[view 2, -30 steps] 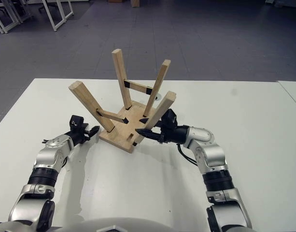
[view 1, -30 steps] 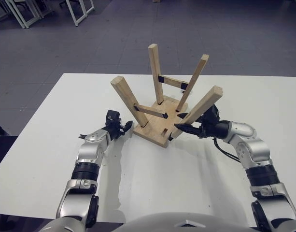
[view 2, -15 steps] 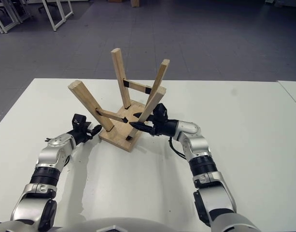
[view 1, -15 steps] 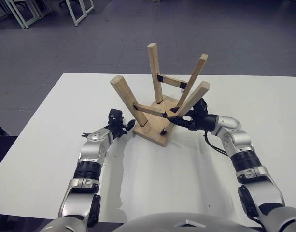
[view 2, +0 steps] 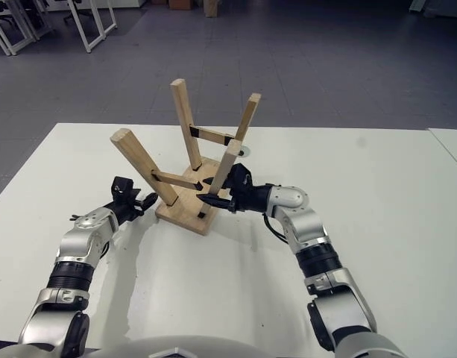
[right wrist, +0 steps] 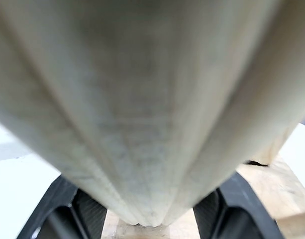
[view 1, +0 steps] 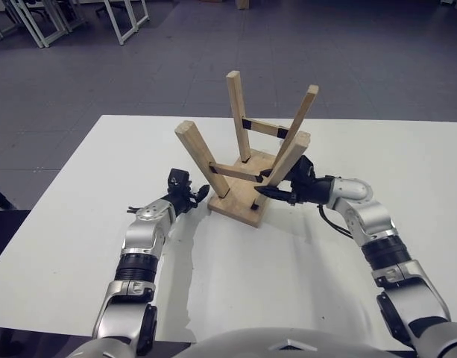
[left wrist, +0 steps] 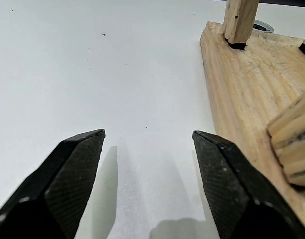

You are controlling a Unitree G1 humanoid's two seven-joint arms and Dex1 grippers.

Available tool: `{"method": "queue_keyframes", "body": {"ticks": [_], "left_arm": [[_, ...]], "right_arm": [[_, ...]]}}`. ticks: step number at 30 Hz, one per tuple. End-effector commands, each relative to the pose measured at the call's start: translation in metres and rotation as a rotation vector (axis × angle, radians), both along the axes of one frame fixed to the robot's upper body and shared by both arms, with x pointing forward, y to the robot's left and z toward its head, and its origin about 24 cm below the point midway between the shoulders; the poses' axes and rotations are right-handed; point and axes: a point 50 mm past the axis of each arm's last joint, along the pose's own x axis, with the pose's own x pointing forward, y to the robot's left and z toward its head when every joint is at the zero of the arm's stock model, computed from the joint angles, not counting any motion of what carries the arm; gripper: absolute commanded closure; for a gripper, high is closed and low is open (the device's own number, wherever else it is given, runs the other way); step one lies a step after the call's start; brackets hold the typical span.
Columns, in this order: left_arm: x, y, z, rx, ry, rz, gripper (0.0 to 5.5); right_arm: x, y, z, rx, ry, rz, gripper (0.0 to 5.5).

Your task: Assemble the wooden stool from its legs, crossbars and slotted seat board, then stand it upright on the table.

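The stool lies upside down on the white table, its slotted seat board [view 1: 239, 207] flat and the legs pointing up. Two back legs [view 1: 238, 113] are joined by a crossbar [view 1: 264, 127]. A second crossbar [view 1: 232, 171] runs from the front-left leg [view 1: 200, 157]. My right gripper [view 1: 264, 192] is shut on the front-right leg [view 1: 289, 159] near its lower end, which meets the board's near right corner. That leg [right wrist: 142, 99] sits between the dark fingers [right wrist: 57, 211]. My left gripper [left wrist: 148, 137] stands open just above the table, beside the board's left edge [left wrist: 244, 84].
The table [view 1: 235, 283] has bare white room in front of the stool and on both sides. A small round grommet [view 2: 241, 151] sits behind the stool. Beyond the far edge is grey floor with white furniture legs [view 1: 127, 15].
My right gripper has swung the front-right leg inward to the left, so it now stands steeper with its foot at the seat board. The left arm has barely moved.
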Motion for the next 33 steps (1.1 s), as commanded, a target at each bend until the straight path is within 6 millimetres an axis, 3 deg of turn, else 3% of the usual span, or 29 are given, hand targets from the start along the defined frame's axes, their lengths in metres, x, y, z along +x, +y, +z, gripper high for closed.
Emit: {"method": "queue_keyframes", "body": {"ticks": [1, 8, 13, 16, 21, 24, 27, 30, 33], "left_arm": [[-0.005, 0.007, 0.000, 0.000, 0.008, 0.043, 2.24], [-0.007, 0.006, -0.001, -0.003, 0.013, 0.044, 2.24], [-0.006, 0.001, 0.010, -0.003, -0.022, 0.006, 2.24], [0.002, -0.012, 0.044, -0.039, -0.154, -0.040, 2.24], [0.018, -0.033, 0.141, -0.039, -0.464, -0.093, 2.24], [0.015, -0.049, 0.196, -0.015, -0.625, -0.148, 2.24], [0.007, -0.072, 0.234, -0.003, -0.719, -0.217, 2.24], [-0.006, -0.106, 0.245, 0.147, -0.707, -0.359, 2.24], [-0.017, -0.126, 0.225, 0.316, -0.649, -0.488, 2.24]], "right_arm": [[-0.027, -0.070, -0.060, -0.315, 0.207, -0.240, 3.47], [-0.037, -0.086, -0.062, -0.329, 0.110, -0.163, 3.48], [-0.033, -0.078, -0.054, -0.157, 0.173, -0.167, 3.48], [-0.030, -0.071, -0.043, -0.062, 0.200, -0.157, 3.48], [-0.029, -0.066, -0.042, -0.097, 0.150, -0.134, 3.48], [-0.034, -0.065, -0.048, -0.126, 0.110, -0.136, 3.48], [-0.037, -0.067, -0.051, -0.117, 0.091, -0.150, 3.48], [-0.036, -0.067, -0.048, -0.090, 0.067, -0.155, 3.48], [-0.036, -0.064, -0.047, -0.082, 0.061, -0.150, 3.48]]}}
